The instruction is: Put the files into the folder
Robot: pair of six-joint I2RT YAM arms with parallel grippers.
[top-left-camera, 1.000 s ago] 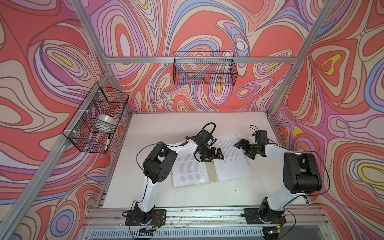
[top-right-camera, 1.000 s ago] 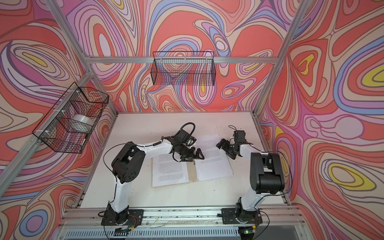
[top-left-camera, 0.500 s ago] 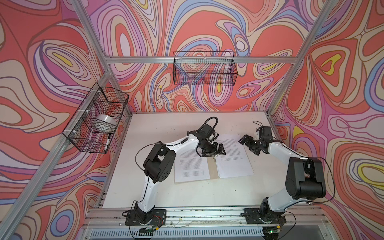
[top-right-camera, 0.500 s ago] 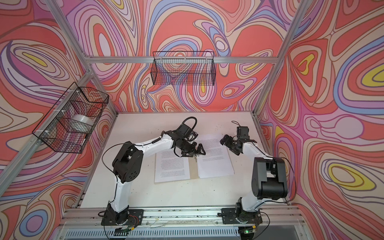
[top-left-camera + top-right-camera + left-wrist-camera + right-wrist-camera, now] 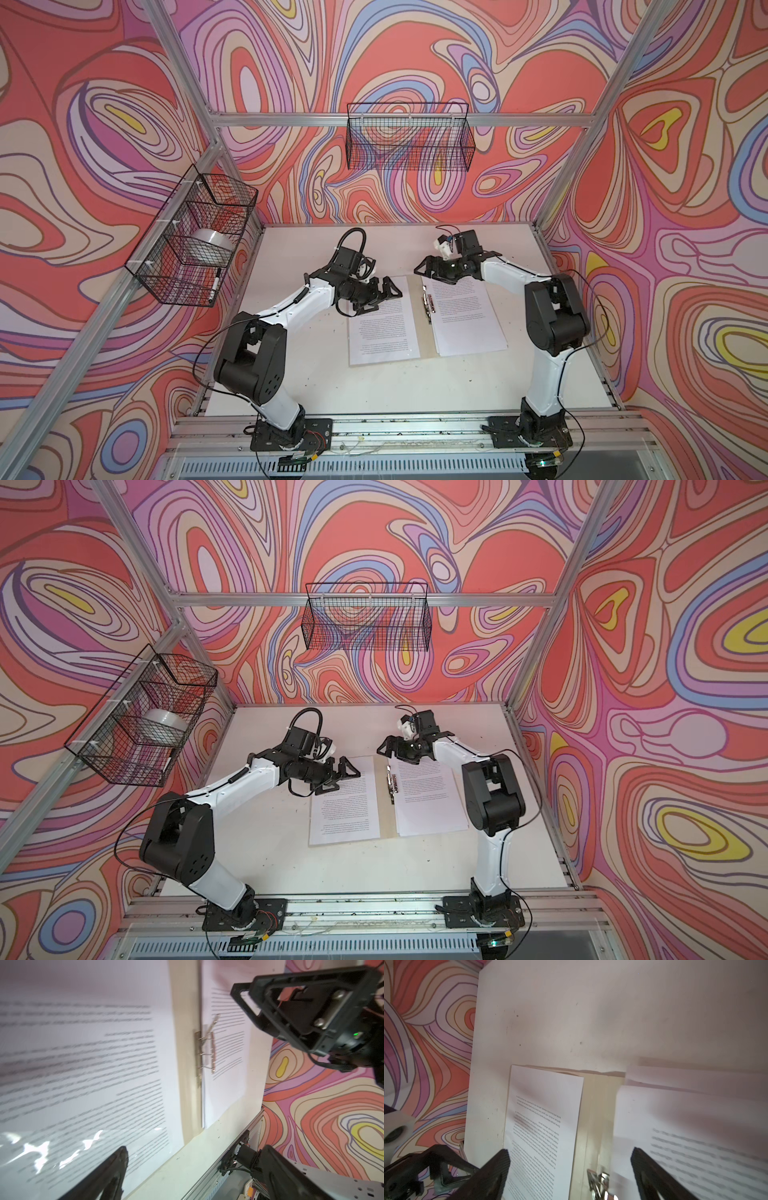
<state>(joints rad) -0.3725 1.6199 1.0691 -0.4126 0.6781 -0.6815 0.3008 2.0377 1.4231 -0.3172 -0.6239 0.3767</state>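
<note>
**Position.** The folder (image 5: 417, 320) lies open and flat on the table (image 5: 374, 395), just toward 3 o'clock of centre (12 o'clock = back wall). The files lie on it in two lots. One sheet (image 5: 382, 332) covers the 9 o'clock flap, and a stack (image 5: 469, 320) lies on the 3 o'clock flap beside the metal clip (image 5: 428, 301).

**Pincers.** The left pincer (image 5: 380, 297) is spread and empty above the 12 o'clock end of the single sheet. The right pincer (image 5: 436, 274) is spread and empty over the 12 o'clock edge of the stack.

**Hazards.**
- The sheets are thin and lie flat, so a fingertip pushed along the paper is likely to buckle or crease it rather than lift it.
- A sheet dragged toward 3 o'clock can catch on the clip.
- Dragging paper can also shift the light folder under it.
- The pincers stand near each other across the spine, so moving both inward risks contact.

**Clearances.**
- Bare table lies at 12 o'clock of the folder and at 6 o'clock toward the rail.
- The 9 o'clock side is taken by the left arm.
- At 3 o'clock the stack's edge lies near the right arm, with the table edge close beyond.
</note>
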